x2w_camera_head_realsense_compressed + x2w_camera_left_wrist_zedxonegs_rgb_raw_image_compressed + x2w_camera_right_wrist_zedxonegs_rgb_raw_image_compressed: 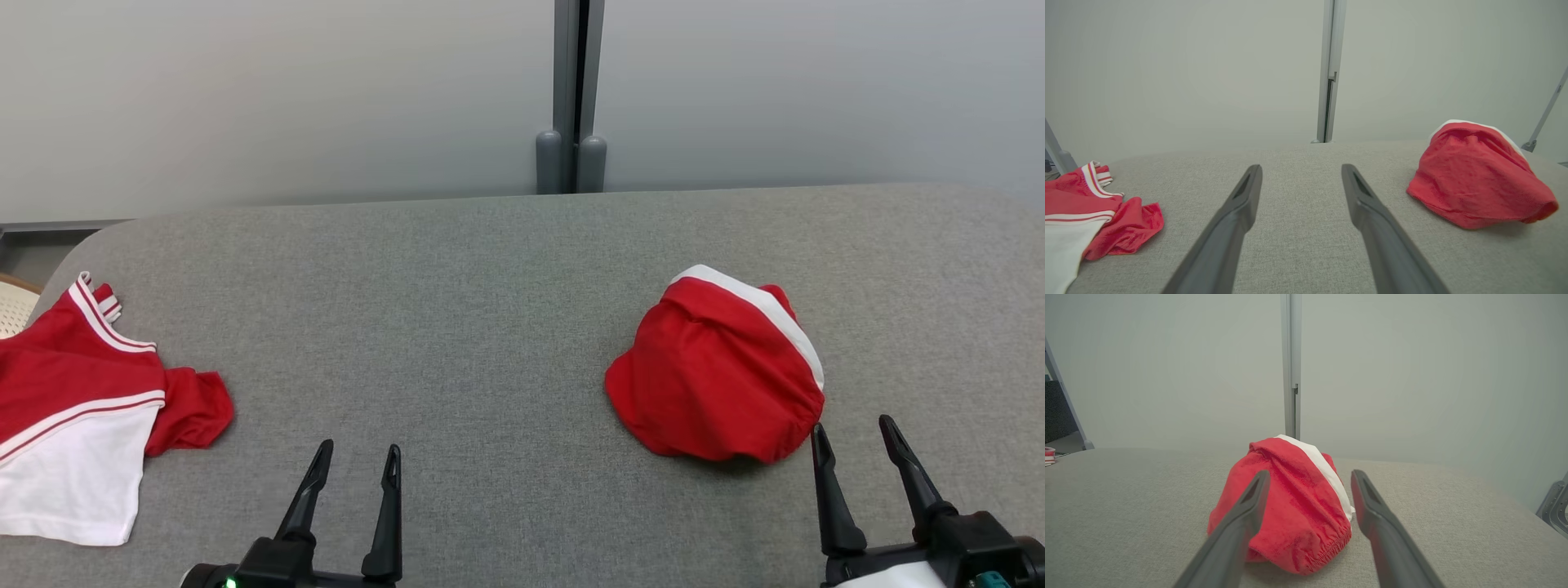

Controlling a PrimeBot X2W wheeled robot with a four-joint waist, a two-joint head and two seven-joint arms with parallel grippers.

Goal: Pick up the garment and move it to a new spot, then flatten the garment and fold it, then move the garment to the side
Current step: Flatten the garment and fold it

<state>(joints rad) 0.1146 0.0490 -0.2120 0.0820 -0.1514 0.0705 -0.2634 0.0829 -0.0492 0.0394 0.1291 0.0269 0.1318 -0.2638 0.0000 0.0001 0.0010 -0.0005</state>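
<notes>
Your left claw (359,447), two long tapered matte-black fingers (304,498), black base, green light (230,582), your right claw (852,425) alike, white casing (890,576), teal tab (992,580).

Red-and-white garment (710,384), grey table (490,310)

On the table (457,327), the bunched garment (714,376) lies to the right, well apart from the spread garment (73,408) at the left edge. The right gripper (851,425) sits just before the bunched garment, the left gripper (360,447) nearer the spread one. A post (571,98) stands behind the table.
</notes>
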